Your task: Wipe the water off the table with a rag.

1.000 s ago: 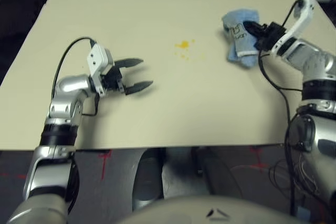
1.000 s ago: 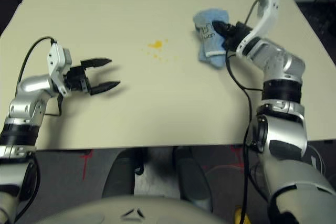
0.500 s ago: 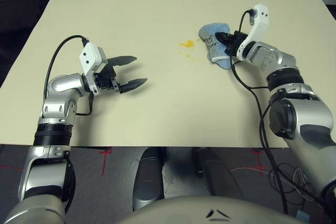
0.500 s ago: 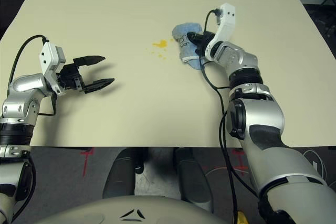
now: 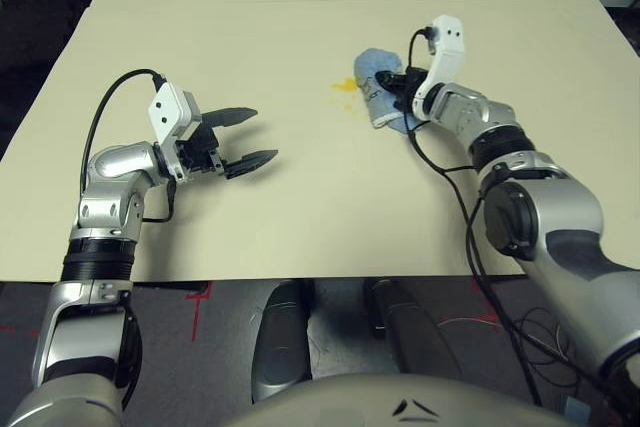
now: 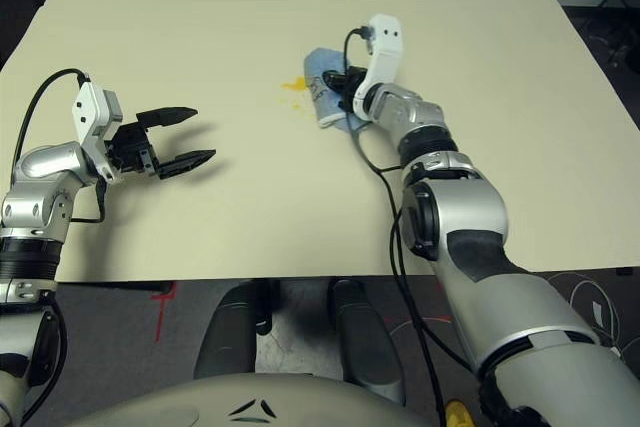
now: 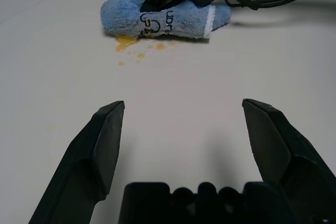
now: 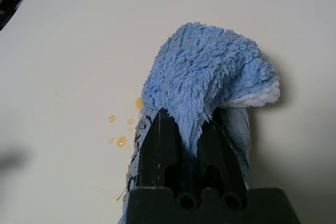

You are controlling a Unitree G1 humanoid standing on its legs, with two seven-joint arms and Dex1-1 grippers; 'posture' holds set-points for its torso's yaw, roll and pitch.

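Blue terry is pinched between the closed fingers of the right gripper (image 5: 392,80), so the rag (image 5: 380,99) is pressed to the table (image 5: 320,227) with its edge touching the water (image 7: 137,48), a yellow-orange spatter partly covered for wiping. The left gripper (image 5: 258,139) is held spread and empty, well apart, presumably kept out of the way.

2 head views look down over the table (image 5: 300,217); 2 wrist views sit low, close, sharing the rag (image 7: 168,17).
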